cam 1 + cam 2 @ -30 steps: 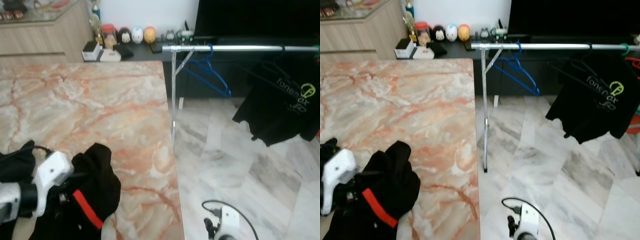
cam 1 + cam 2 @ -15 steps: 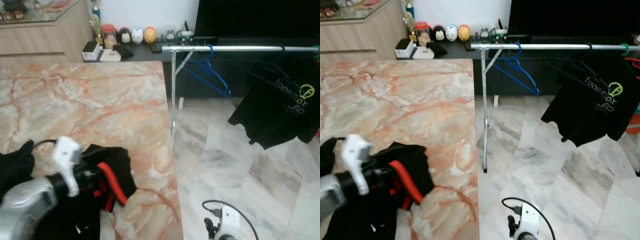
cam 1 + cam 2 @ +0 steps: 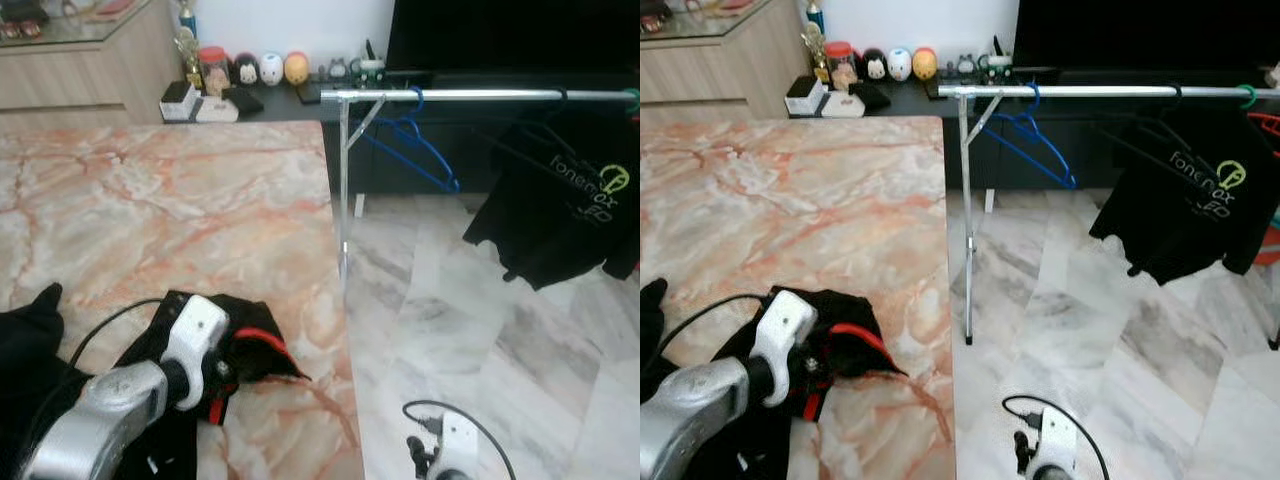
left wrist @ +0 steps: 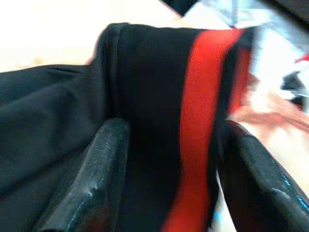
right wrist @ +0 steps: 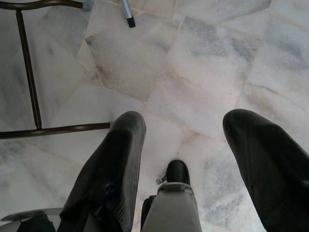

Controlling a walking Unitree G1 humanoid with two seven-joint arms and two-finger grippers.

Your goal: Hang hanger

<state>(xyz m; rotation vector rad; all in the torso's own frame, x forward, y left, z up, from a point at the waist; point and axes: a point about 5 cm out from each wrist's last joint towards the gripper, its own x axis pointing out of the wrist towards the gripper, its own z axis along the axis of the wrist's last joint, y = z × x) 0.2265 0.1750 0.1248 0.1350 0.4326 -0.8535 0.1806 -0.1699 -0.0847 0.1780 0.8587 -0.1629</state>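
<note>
A black garment with a red band point(image 3: 250, 345) lies bunched near the front right corner of the marble table point(image 3: 180, 200). My left gripper point(image 3: 245, 362) reaches into it. In the left wrist view its two fingers point(image 4: 96, 174) stand wide apart, open, with the black and red cloth point(image 4: 159, 121) filling the gap between them. To the right a silver clothes rail point(image 3: 460, 96) carries an empty blue hanger point(image 3: 415, 145) and a black T-shirt point(image 3: 565, 215) on a hanger. My right gripper point(image 5: 186, 140) hangs open over the floor.
More black cloth point(image 3: 25, 340) lies at the table's left front. The rail's upright post point(image 3: 344, 190) stands close to the table edge. A low shelf with figurines point(image 3: 250, 72) and a dark screen point(image 3: 510, 35) are behind. A thin dark metal frame point(image 5: 29, 82) lies on the marble floor.
My left arm has swung right and forward across the table, dragging the black garment flatter toward the table's right edge. The hanging T-shirt sways slightly. The right arm has stayed still.
</note>
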